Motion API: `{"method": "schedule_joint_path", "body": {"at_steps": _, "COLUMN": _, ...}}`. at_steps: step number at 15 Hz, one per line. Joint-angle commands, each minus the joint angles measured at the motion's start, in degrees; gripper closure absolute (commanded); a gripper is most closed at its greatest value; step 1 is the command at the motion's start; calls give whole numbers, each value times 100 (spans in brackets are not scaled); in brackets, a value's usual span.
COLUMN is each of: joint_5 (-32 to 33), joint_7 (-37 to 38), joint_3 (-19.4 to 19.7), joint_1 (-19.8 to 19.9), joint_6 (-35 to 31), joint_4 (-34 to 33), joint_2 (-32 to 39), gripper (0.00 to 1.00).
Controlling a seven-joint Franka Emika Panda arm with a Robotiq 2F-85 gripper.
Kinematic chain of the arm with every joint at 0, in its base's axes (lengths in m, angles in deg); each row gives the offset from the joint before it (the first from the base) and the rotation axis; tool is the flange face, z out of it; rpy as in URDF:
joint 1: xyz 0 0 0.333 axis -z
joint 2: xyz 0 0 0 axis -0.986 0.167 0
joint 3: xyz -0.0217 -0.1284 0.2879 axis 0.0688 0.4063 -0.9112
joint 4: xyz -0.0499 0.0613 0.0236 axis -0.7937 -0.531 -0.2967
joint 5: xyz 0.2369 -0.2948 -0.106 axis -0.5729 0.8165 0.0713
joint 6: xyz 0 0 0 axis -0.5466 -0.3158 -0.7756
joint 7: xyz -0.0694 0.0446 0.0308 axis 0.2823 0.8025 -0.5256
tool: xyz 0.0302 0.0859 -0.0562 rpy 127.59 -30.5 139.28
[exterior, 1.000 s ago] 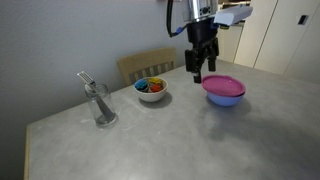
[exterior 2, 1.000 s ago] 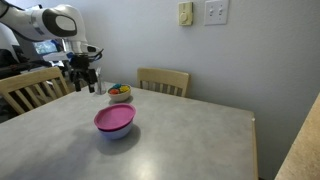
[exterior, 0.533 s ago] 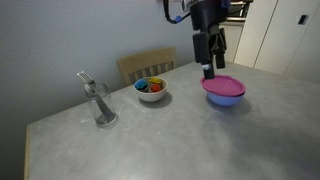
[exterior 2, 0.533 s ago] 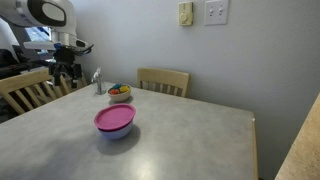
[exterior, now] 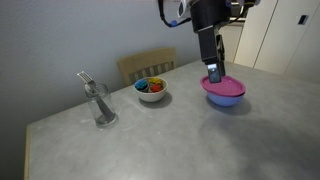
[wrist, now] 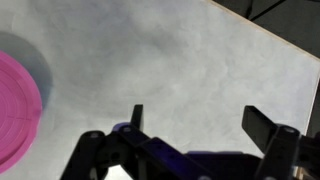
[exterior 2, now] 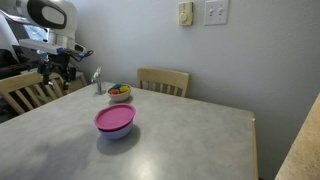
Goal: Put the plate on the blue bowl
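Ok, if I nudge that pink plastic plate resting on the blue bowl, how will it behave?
The flat round magenta-pink plastic plate probably slides easily: it rests loose on the rim of the periwinkle-blue plastic bowl. Thin plastic, so likely light and stiff. A downward push at its overhanging edge might tip it off.

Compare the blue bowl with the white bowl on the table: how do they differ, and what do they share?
Colour: the blue bowl is periwinkle, while the white bowl is white. Size: the blue bowl is wider than the white bowl. State: the blue bowl is covered by the pink plate; the white bowl is open and shows colourful contents. Shared: both are round and stand upright on the grey table.
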Motion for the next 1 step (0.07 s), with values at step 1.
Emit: {"method": "schedule_joint_path", "body": {"at_steps": 1, "joint_5": 13, "joint_7": 8, "joint_3": -44, "joint_1": 37, "joint_6": 11, "joint_4": -13, "joint_2": 10, "gripper": 0}}
